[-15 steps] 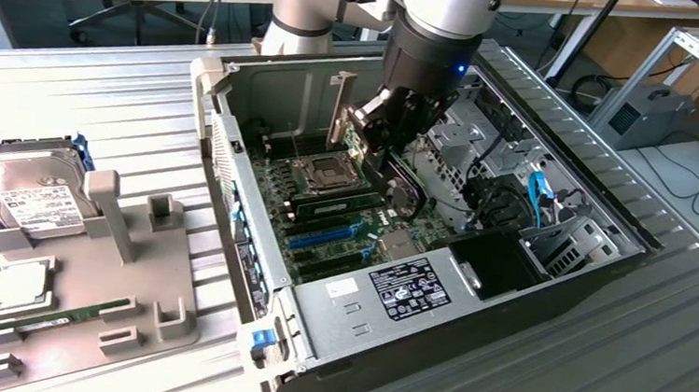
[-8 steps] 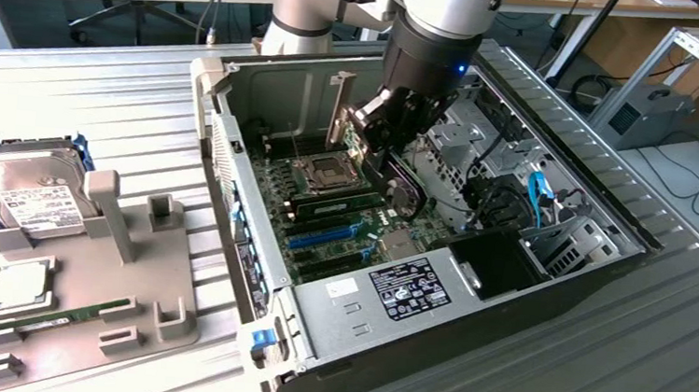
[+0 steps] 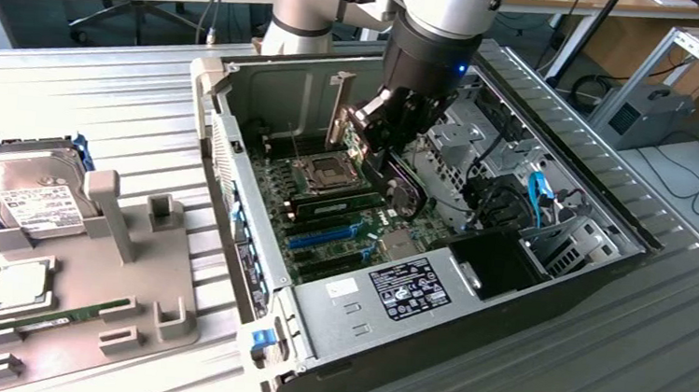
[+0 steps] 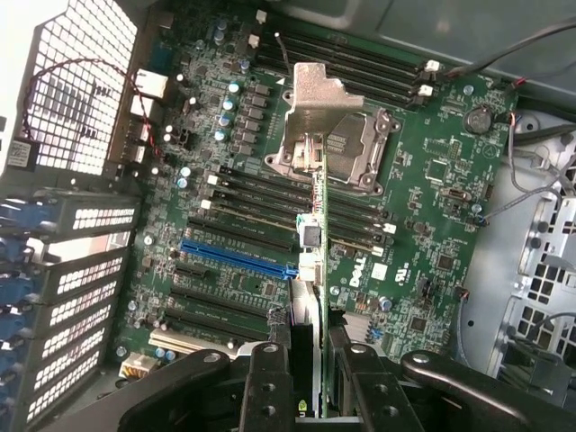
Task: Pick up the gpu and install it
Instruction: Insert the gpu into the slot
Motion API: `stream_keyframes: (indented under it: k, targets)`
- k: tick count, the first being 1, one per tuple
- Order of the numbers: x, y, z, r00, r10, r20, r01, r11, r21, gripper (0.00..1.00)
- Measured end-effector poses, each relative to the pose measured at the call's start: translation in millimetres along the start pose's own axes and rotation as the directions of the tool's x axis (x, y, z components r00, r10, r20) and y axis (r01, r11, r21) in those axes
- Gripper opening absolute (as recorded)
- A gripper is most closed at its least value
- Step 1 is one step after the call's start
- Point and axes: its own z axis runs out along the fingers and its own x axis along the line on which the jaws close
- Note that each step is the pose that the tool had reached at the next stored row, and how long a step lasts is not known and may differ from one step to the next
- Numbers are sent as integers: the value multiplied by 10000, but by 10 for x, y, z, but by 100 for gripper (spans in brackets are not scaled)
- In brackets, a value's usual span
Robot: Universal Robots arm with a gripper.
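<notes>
The gpu hangs upright inside the open computer case, with its silver end bracket toward the case's far side wall. My gripper is shut on its top edge, above the motherboard and just beside the CPU socket. In the wrist view the gpu shows edge-on as a thin green strip running out from between my black fingers. My gripper holds it over the motherboard, near the end of the blue expansion slot and clear of the board.
On the exterior view's left, a grey fixture tray carries a silver hard drive, a CPU chip and a RAM stick. Drive cages and cables crowd the case's right side. Perforated slot covers line the case's rear wall.
</notes>
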Motion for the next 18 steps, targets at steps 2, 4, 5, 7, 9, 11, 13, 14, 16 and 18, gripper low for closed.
stream_keyframes:
  k: [2, 4, 5, 7, 9, 11, 13, 14, 16, 18]
  targets:
    - [0, 0, 0, 10000, -11, -1, 11, 10000, 0, 26]
    - [-1, 0, 0, 10000, -29, -1, 29, 10000, 0, 26]
    - [-1, 0, 1, 10000, -38, -1, 38, 10000, 0, 26]
    - [-1, 0, 2, 10000, -58, -2, 58, 10000, 0, 26]
    - [-1, 0, 4, 10000, -79, -2, 79, 10000, -1, 26]
    - [-3, -1, 9, 10000, -100, -3, 100, 10000, -2, 26]
    - [-5, -2, 17, 9999, -134, -5, 134, 9999, -1, 26]
    - [-5, -2, 20, 9999, -151, -6, 151, 9999, -1, 26]
    - [-5, -2, 24, 9998, -174, -6, 174, 9998, -1, 26]
    - [-5, -2, 27, 9998, -197, -6, 197, 9998, -2, 26]
